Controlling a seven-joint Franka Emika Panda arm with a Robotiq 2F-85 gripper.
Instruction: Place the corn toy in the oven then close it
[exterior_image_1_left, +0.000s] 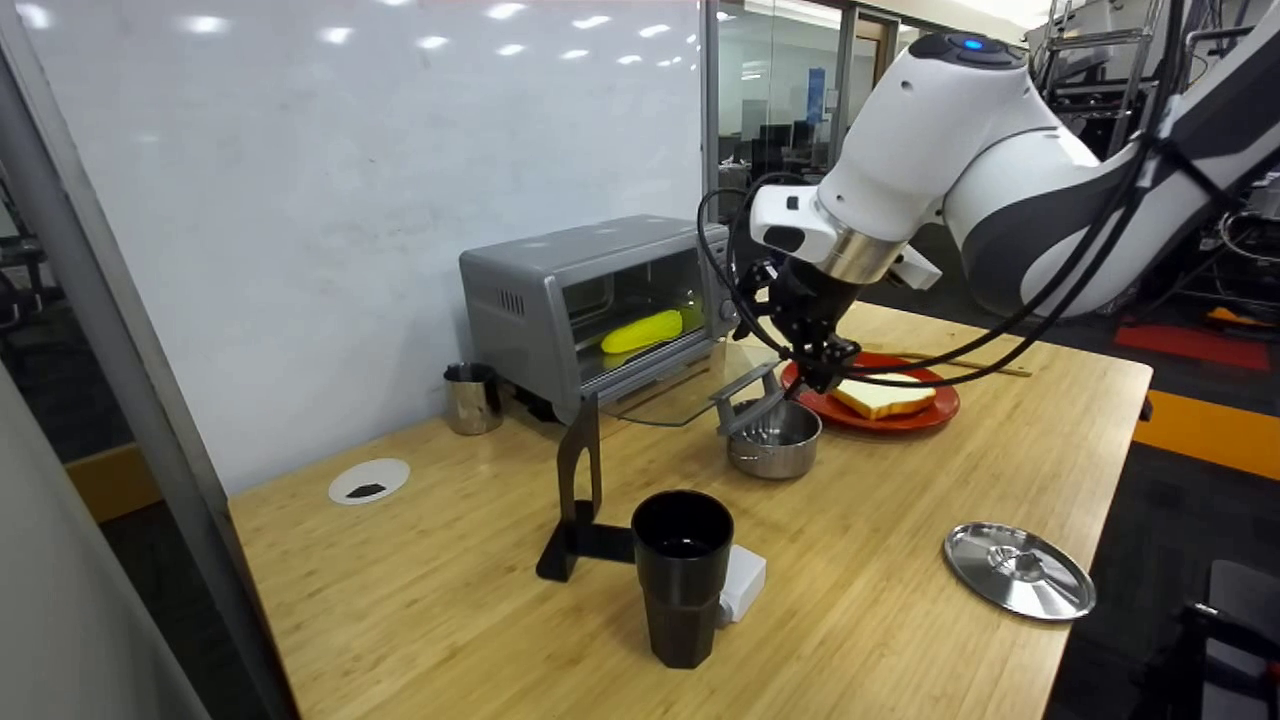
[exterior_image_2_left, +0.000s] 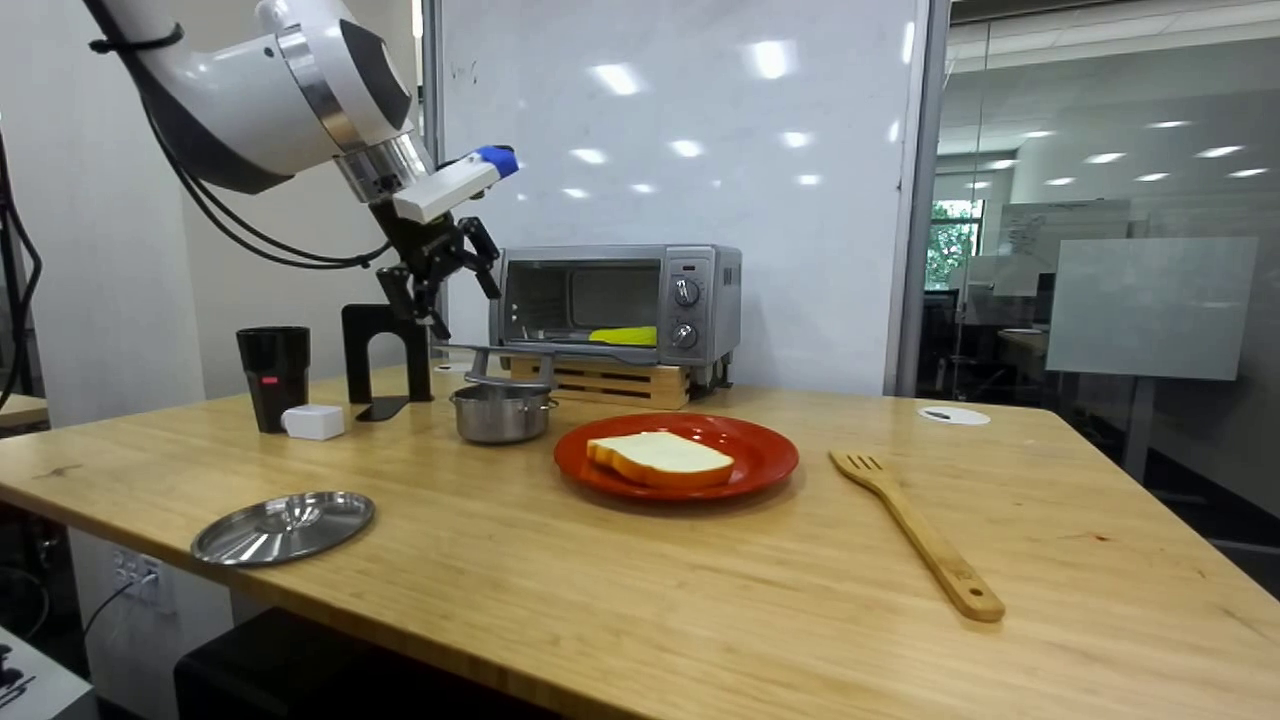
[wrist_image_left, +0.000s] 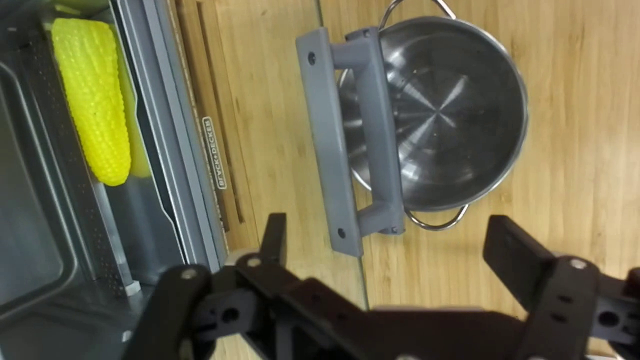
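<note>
Wooden table (exterior_image_2_left: 760, 600), corn toy (wrist_image_left: 92, 102), widthwise in oven (exterior_image_1_left: 510, 330)

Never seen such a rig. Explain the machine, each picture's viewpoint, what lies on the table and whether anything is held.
A robot arm with a two-fingered gripper, open and holding nothing. Two pictures come from cameras outside it; the third looks down from its wrist. The yellow corn toy lies inside the oven, whose glass door is open. The table bears, among other things, a pot, a lid, a red plate with a bread slice, a black cup and a wooden fork.
</note>
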